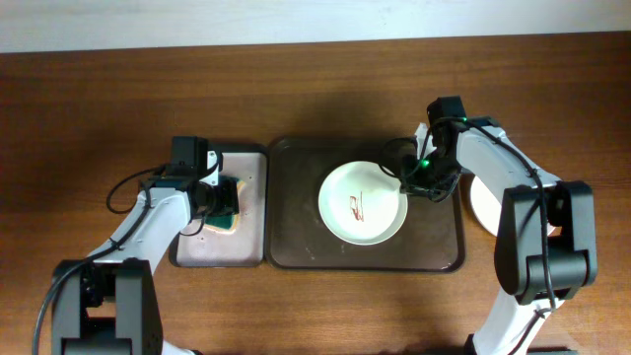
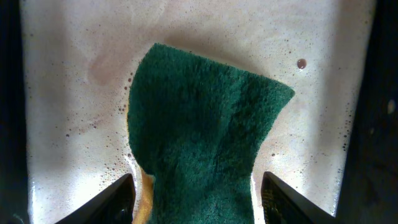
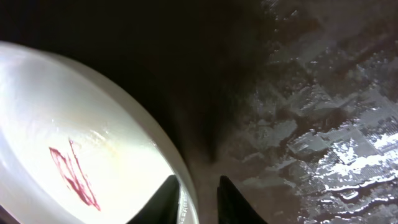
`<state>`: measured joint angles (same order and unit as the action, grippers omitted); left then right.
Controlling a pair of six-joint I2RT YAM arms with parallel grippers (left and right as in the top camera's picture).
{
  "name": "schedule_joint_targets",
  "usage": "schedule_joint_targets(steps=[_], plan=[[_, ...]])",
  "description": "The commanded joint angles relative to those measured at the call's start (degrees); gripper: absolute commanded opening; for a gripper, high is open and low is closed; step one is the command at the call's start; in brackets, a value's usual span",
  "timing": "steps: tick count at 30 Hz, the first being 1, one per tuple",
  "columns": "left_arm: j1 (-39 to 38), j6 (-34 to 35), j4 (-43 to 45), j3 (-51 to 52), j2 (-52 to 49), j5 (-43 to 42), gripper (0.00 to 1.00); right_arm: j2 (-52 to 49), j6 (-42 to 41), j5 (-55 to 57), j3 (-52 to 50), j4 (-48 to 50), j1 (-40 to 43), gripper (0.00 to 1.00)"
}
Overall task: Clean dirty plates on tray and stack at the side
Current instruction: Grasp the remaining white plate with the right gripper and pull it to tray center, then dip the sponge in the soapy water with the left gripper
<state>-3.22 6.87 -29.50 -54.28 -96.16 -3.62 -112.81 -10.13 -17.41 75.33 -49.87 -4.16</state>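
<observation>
The dirty plate (image 1: 363, 202) lies flat in the middle of the dark tray (image 1: 296, 197), its red smear (image 3: 74, 177) facing up, so it is not yet wiped. A clean-looking plate (image 1: 483, 202) already lies on the worktop (image 1: 99, 99) just right of the tray, half hidden by the right arm, probably the start of the stack. The right pincer (image 3: 194, 199) is at the dirty plate's right rim, one finger over the inside and one outside. A dark gap shows beside the outer finger, but the pincer is closing, likely placed to steady or lift the plate. The left pincer (image 2: 199, 199) hangs over the small soapy tray (image 1: 246, 168), its fingers either side of the green sponge (image 2: 205, 124). I cannot tell whether they press it yet.
</observation>
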Motion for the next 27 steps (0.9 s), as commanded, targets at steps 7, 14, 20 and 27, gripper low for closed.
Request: schedule_joint_targets(steps=[7, 14, 20, 27], plan=[[-0.1, -0.1, 0.0, -0.3, -0.7, -0.2, 0.59, -1.0, 0.2, 1.1, -4.7, 0.7, -0.9, 0.12], [-0.1, -0.1, 1.2, 0.7, -1.8, -0.2, 0.32, -1.0, 0.2, 1.2, -4.7, 1.5, -3.0, 0.11], [-0.1, -0.1, 1.3, 0.7, -7.0, -0.2, 0.27, -1.0, 0.2, 1.2, -4.7, 1.5, -3.0, 0.11], [-0.1, -0.1, 1.2, 0.7, -9.3, -0.5, 0.0, -1.0, 0.2, 1.2, -4.7, 1.3, -3.0, 0.11]])
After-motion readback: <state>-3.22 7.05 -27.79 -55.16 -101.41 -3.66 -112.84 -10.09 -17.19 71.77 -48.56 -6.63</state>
